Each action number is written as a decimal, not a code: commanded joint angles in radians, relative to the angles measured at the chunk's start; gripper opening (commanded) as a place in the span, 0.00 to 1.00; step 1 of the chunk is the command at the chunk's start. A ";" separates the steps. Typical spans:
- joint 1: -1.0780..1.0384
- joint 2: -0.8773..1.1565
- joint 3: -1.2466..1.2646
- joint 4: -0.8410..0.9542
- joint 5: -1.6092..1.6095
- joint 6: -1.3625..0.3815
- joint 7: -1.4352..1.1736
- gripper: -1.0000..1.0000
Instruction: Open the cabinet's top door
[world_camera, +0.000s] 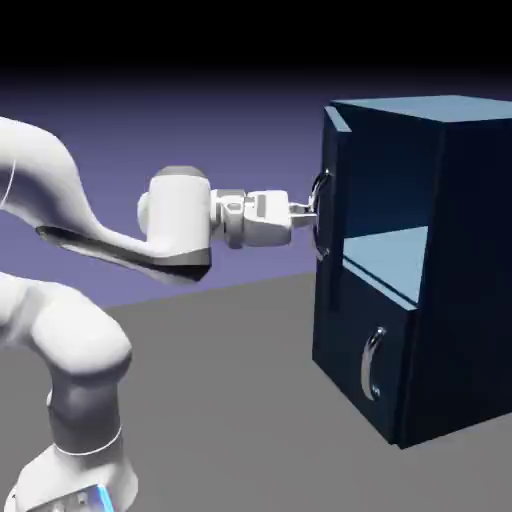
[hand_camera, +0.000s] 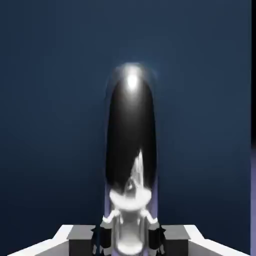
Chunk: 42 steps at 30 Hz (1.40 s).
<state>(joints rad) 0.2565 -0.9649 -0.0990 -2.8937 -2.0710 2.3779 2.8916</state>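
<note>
While the gripper (world_camera: 303, 210) sits clamped shut on the top door's handle (world_camera: 320, 212), right of center, top door (world_camera: 333, 190) stands partly swung out; handle axis vertical, directly ahead of the fingers.

I see a flat grey table (world_camera: 230, 400) that fills the lower part of the exterior view. Behind the table I see a plain blue-violet backdrop (world_camera: 150, 130), lighter where it meets the table's far edge and darker higher up. In the hand view, a thin violet strip (hand_camera: 253, 200) shows at the right edge.
</note>
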 joint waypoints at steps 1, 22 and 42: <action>-0.031 -0.002 0.037 -0.002 0.034 0.010 0.003 0.00; -0.039 0.076 0.700 0.106 0.903 -0.585 -0.147 0.00; -0.583 0.545 1.423 0.701 1.235 -1.301 0.003 0.00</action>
<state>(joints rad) -0.3264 -0.4218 1.3201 -2.1920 -0.8360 1.0778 2.8939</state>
